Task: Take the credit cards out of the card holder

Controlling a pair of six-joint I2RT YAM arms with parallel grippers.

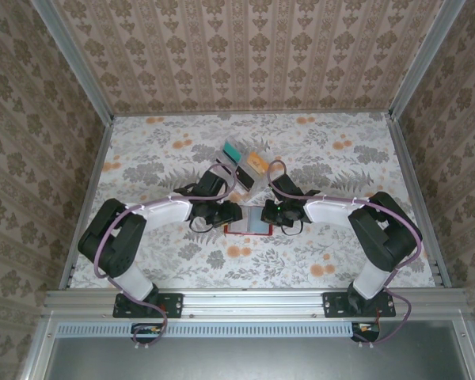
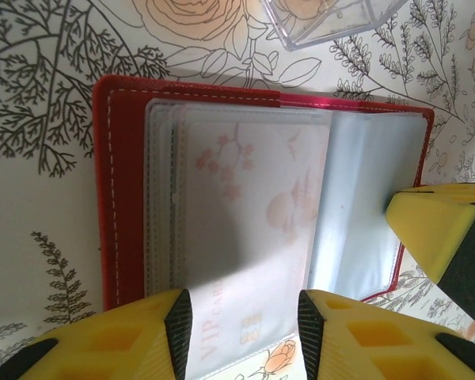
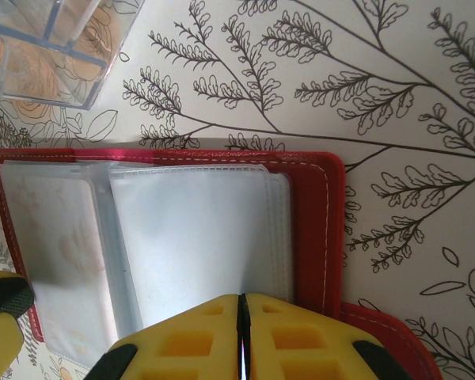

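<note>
Item: card holder (image 2: 111, 198), red, stitched edge, lying open and flat on the flowered table (image 1: 340, 174) between my two wrists, just on the near side of the clear plastic rack (image 2: 324, 20). Contents: a stack of clear sleeves on each half, and one pale credit card (image 2: 253, 237), flower print with "VIP CARD" lettering, lying inside a sleeve of the left half. It is not yet drawn out; any further cards in the sleeves are too faint to count. Left gripper (image 2: 245, 317): fingers spread, one on each side of the card's near end. I can make out no firm hold on it, and whether the pads brush its long edges I cannot tell. Right gripper (image 3: 241, 313): fingers pressed together with nothing between them, tips down on the sleeves of the other half, apparently pinning the holder to the table. Step in hand, as I judge it: drawing the first card free while the holder is held still. Next move calls for: my left fingers taking a sure hold on the card's near end, then pulling along the line of the sleeve opening, low and straight. My right should keep its downward press so that the holder neither slides nor folds shut.
</note>
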